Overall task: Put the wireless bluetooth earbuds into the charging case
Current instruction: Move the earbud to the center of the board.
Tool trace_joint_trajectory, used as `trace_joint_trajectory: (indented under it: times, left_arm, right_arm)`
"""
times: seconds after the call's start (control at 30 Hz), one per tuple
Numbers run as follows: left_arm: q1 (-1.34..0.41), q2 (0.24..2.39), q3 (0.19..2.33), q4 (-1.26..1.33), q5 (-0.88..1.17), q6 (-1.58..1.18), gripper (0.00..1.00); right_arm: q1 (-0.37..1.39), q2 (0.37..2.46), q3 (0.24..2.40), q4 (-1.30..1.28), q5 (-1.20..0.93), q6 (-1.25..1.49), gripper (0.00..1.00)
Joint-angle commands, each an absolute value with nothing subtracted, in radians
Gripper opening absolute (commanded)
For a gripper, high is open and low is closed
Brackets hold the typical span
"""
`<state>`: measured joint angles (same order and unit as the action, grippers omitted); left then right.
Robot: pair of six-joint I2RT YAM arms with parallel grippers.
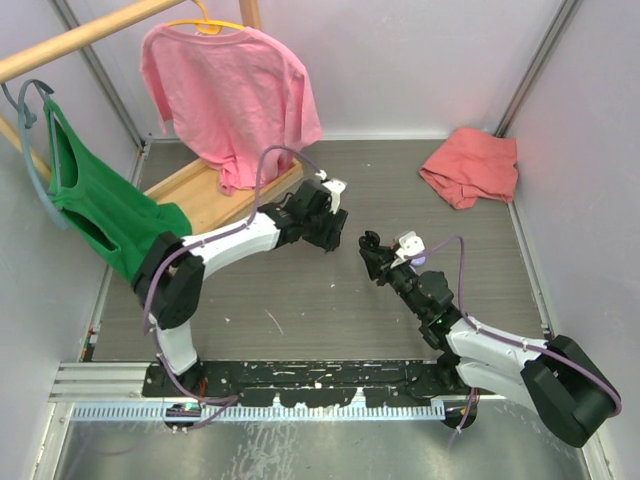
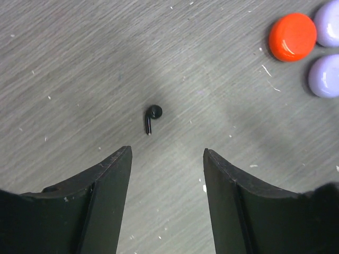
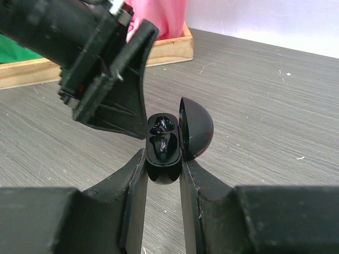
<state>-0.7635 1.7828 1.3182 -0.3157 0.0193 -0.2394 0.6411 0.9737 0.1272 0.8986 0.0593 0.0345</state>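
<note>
The left gripper point(image 2: 167, 154) hung over the grey table point(image 2: 79, 63) with its fingers apart and nothing between them. A black earbud point(image 2: 152, 117) lay on the table just ahead of the fingertips, without touching them. An orange-red round case point(image 2: 292, 37) and the lilac round cases point(image 2: 324, 75) lay close together farther to the right. The right gripper point(image 3: 163, 159) was closed on a black charging case point(image 3: 161, 138), whose lid point(image 3: 197, 129) stood open. I could not tell what was in its seats.
</note>
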Motion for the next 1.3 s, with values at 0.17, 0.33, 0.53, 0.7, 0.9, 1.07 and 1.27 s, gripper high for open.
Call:
trace_joint_trajectory:
  times: [0.17,0.33,0.53,0.7,0.9,1.07,1.27]
  left_arm:
    - [-0.759,1.991,1.542,-0.432,-0.025,-0.123,0.55]
    - [-0.758,2.070,1.609,-0.484,-0.030,-0.106,0.53]
    - [-0.758,2.123,1.643,-0.504,-0.025,-0.102,0.50]
    - [-0.758,2.176,1.683,-0.541,-0.031,-0.111,0.45]
    - [-0.758,2.191,1.693,-0.597,-0.048,-0.122,0.36]
    - [-0.760,2.166,1.659,-0.629,-0.081,-0.147,0.23]
    - [-0.761,2.062,1.530,-0.635,-0.128,-0.197,0.17]
  right_arm:
    - [0.640,0.986,0.123,1.010,0.112,0.016,0.01]
    - [0.639,0.988,0.123,1.012,0.109,0.017,0.01]
    - [0.640,0.991,0.125,1.012,0.103,0.017,0.01]
    - [0.638,0.984,0.121,1.012,0.103,0.017,0.01]
    - [0.640,0.982,0.121,1.014,0.099,0.017,0.01]
    - [0.639,0.981,0.121,1.013,0.098,0.016,0.01]
    - [0.640,0.988,0.127,1.008,0.089,0.018,0.01]
